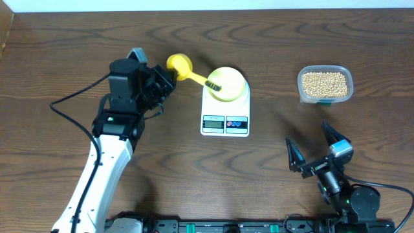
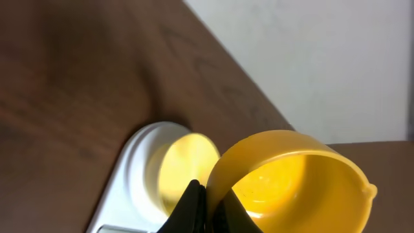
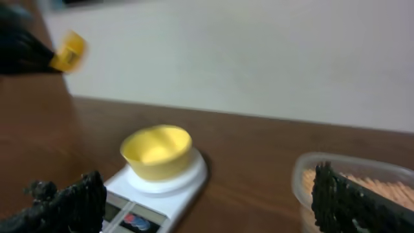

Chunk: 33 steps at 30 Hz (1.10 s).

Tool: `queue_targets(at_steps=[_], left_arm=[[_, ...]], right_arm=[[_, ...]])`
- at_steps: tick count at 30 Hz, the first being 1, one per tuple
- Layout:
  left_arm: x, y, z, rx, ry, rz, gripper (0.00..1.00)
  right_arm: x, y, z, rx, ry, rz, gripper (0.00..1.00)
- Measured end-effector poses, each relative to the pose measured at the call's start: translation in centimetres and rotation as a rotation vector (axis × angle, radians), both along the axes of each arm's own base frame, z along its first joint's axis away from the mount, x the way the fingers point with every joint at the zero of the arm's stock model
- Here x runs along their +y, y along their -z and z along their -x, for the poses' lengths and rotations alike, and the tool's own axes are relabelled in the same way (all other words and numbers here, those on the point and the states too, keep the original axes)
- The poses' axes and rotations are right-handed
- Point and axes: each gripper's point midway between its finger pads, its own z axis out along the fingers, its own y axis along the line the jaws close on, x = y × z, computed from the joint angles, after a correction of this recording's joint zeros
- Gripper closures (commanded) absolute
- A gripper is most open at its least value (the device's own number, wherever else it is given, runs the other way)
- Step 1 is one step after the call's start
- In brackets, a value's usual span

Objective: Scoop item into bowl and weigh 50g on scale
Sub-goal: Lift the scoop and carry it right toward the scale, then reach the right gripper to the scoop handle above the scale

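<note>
One of each stood on the table (image 1: 58, 45): one scale (image 1: 225, 107), one bowl (image 1: 233, 81) on its platform, one yellow scoop (image 1: 180, 63) and one clear tub (image 1: 325, 68). The tub lay well to the right of the scale and held the beans (image 1: 325, 84), too many to count. The scale's front carried one display (image 1: 213, 123) and three buttons (image 1: 237, 123). Of the two grippers, the left gripper (image 1: 167, 79) was clenched on the wall of the scoop's cup, just left of the scale, with the handle reaching over the bowl. The right gripper (image 1: 314, 146) hung released, its jaws spread wide, near the table's front right. Only the left wrist view looked into the scoop's cup, plain yellow inside. Only the right wrist view gave the bowl from the side, sitting upright. Dark marks on the handle and the figures on the display were too small to read.
</note>
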Motion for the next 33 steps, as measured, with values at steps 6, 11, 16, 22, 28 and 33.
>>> queue_targets(at_steps=[6,11,16,22,28,33], left_arm=[[-1.5,-1.8,-0.6,-0.084,0.043,0.023,0.92],[-3.4,-3.3,-0.8,-0.156,0.086,0.038,0.92],[-5.4,-3.3,-0.7,-0.147,0.097,0.073,0.92],[-7.1,-2.9,-0.7,-0.120,0.094,0.121,0.92],[-7.5,-2.8,-0.7,-0.079,0.064,0.182,0.92],[-8.3,-2.1,0.0,-0.023,0.063,0.213,0.92]], right_arm=[[1.4,-2.3,0.2,-0.039,-0.106,-0.088,0.01],[3.1,-2.4,-0.7,0.099,-0.220,-0.112,0.01],[4.9,-6.5,-2.2,0.129,-0.349,-0.110,0.01],[7.6,-10.0,-4.7,0.152,-0.499,-0.098,0.01],[11.0,-10.5,-7.0,0.211,-0.615,-0.097,0.01],[12.8,-10.4,-9.0,0.245,-0.660,-0.096,0.01]])
